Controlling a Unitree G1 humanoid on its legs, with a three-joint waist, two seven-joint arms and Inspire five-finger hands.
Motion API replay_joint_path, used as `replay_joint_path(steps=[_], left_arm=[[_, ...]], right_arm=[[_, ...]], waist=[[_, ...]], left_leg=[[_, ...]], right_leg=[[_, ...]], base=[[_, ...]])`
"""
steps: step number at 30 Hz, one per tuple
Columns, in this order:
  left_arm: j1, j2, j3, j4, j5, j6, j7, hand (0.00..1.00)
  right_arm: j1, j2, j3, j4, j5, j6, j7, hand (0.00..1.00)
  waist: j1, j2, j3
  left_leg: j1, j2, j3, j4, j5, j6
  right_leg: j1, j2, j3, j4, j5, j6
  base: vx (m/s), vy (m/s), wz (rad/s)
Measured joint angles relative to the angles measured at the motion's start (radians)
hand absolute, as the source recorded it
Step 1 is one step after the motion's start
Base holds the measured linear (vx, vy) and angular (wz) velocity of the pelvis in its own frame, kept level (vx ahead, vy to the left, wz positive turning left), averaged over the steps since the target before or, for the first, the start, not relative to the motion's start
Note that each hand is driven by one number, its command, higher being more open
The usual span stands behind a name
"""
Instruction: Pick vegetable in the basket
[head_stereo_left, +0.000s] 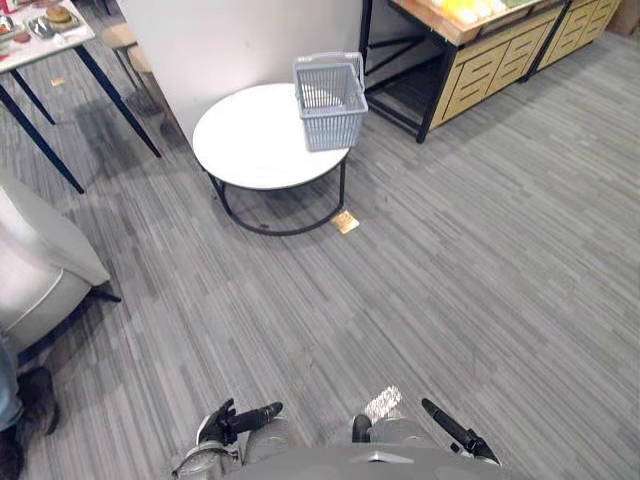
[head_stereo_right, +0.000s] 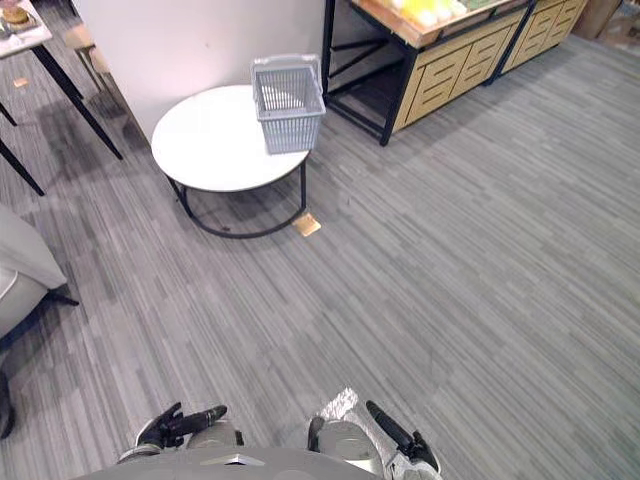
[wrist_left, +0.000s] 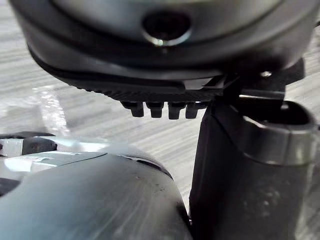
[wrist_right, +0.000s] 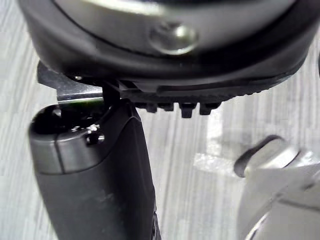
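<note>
Left hand (head_stereo_left: 232, 422) and right hand (head_stereo_left: 462, 437) are held low, fingers straight, nothing gripped. Well apart from them, the basket (head_stereo_left: 330, 100) stands on the round table (head_stereo_left: 250, 140), apparently empty. Yellow produce (head_stereo_left: 468, 10) lies on the wooden stand (head_stereo_left: 490, 60) beyond. Picking is judged not yet begun.

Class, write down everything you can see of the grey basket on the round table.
The basket is light grey and plastic-looking, with lattice walls, rectangular and narrowing toward its base. A handle seems folded down at its far rim. It stands upright and looks empty, at the right edge of the round white table; nothing else touches it.
</note>
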Motion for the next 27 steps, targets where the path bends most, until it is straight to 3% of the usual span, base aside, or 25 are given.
replay_joint_path(steps=[3,4,5,6,7,8,10,11,14,20,23,25,27], left_arm=[[0.000,0.006,-0.001,-0.029,-0.009,-0.018,-0.008,1.00],[-0.001,0.008,-0.006,-0.030,-0.013,-0.019,-0.007,1.00],[0.000,0.007,-0.008,-0.030,-0.016,-0.019,-0.003,1.00],[0.002,0.002,-0.004,-0.029,-0.023,-0.019,0.003,1.00],[0.007,0.000,0.001,-0.029,-0.029,-0.020,0.005,1.00],[0.010,0.008,0.021,-0.029,-0.033,-0.021,0.005,1.00],[0.012,0.009,0.060,-0.027,-0.035,-0.031,0.007,1.00],[0.014,0.005,0.087,-0.028,-0.033,-0.037,0.003,1.00],[0.026,0.007,0.117,-0.027,0.002,-0.039,0.005,1.00],[0.034,0.007,0.109,-0.019,0.039,-0.038,0.017,1.00],[0.049,0.008,0.071,-0.019,0.045,-0.037,0.022,1.00],[0.073,0.009,0.044,-0.018,0.048,-0.037,0.027,1.00],[0.088,0.009,0.035,-0.016,0.048,-0.037,0.031,1.00]], right_arm=[[-0.031,0.007,-0.001,0.001,0.000,-0.007,0.000,1.00],[-0.034,0.010,0.000,0.000,0.000,-0.008,0.001,1.00],[-0.033,0.011,0.001,-0.001,0.000,-0.009,0.001,1.00],[-0.033,0.014,0.016,-0.001,0.000,-0.008,0.002,1.00],[-0.027,0.017,0.021,-0.001,-0.001,-0.008,0.000,1.00],[-0.019,0.044,0.031,0.000,0.001,-0.008,-0.003,1.00],[-0.029,0.055,0.031,0.020,0.005,-0.006,0.003,1.00],[-0.029,0.065,0.032,0.028,0.004,-0.007,0.004,1.00],[-0.025,0.078,0.058,0.037,-0.003,-0.011,0.010,1.00],[-0.022,0.062,0.098,0.048,-0.004,-0.010,0.027,1.00],[-0.009,0.048,0.093,0.042,0.001,-0.010,0.027,1.00],[0.003,0.040,0.087,0.028,0.012,-0.011,0.028,1.00],[0.005,0.041,0.080,0.025,0.041,-0.016,0.028,1.00]], waist=[[0.004,-0.019,0.012],[0.003,-0.024,0.012],[0.003,-0.024,0.012],[0.008,-0.021,0.012],[0.019,-0.025,0.010],[0.033,-0.054,0.008],[0.031,-0.072,0.006],[0.044,-0.082,0.004],[0.068,-0.107,-0.036],[0.083,-0.095,-0.073],[0.083,-0.085,-0.077],[0.074,-0.065,-0.078],[0.074,-0.062,-0.077]], left_leg=[[-0.074,-0.056,0.008,-0.266,-0.042,-0.020],[-0.077,-0.104,-0.011,-0.454,-0.019,-0.038],[-0.079,-0.120,-0.020,-0.540,0.004,-0.039],[-0.084,-0.145,-0.050,-0.666,0.104,-0.039],[-0.071,-0.157,-0.057,-0.693,0.163,-0.038],[-0.048,-0.190,-0.046,-0.734,0.201,-0.023],[-0.070,-0.203,-0.034,-0.680,0.166,0.010],[-0.071,-0.203,-0.022,-0.639,0.144,0.034],[-0.068,-0.205,0.020,-0.584,0.052,0.053],[-0.055,-0.223,0.064,-0.563,-0.034,0.075],[0.012,-0.261,0.063,-0.610,-0.048,0.095],[0.073,-0.286,0.057,-0.629,-0.073,0.113],[0.127,-0.296,0.043,-0.642,-0.088,0.118]], right_leg=[[0.079,-0.044,0.025,-0.064,-0.011,0.018],[0.090,-0.069,0.030,-0.077,-0.026,0.038],[0.096,-0.077,0.032,-0.078,-0.042,0.041],[0.110,-0.087,0.042,-0.079,-0.064,0.057],[0.115,-0.095,0.053,-0.081,-0.072,0.065],[0.122,-0.120,0.081,-0.089,-0.081,0.072],[0.131,-0.134,0.107,-0.116,-0.041,0.098],[0.143,-0.144,0.135,-0.121,-0.023,0.096],[0.143,-0.167,0.187,-0.124,0.000,0.121],[0.081,-0.190,0.191,-0.003,0.008,0.135],[-0.004,-0.208,0.191,0.233,0.015,0.148],[-0.103,-0.218,0.193,0.518,0.070,0.245],[-0.158,-0.217,0.133,0.693,0.068,0.247]], base=[[0.24,0.098,-0.18],[0.18,0.153,-0.10],[0.17,0.192,-0.07],[0.17,0.184,-0.13],[0.29,0.273,-0.25],[0.42,0.279,-0.22],[0.39,0.251,-0.14],[0.25,0.237,-0.21],[0.29,0.279,-0.33],[0.19,0.157,-0.25],[0.20,0.148,0.09],[0.17,0.079,0.22],[0.26,0.044,0.26]])
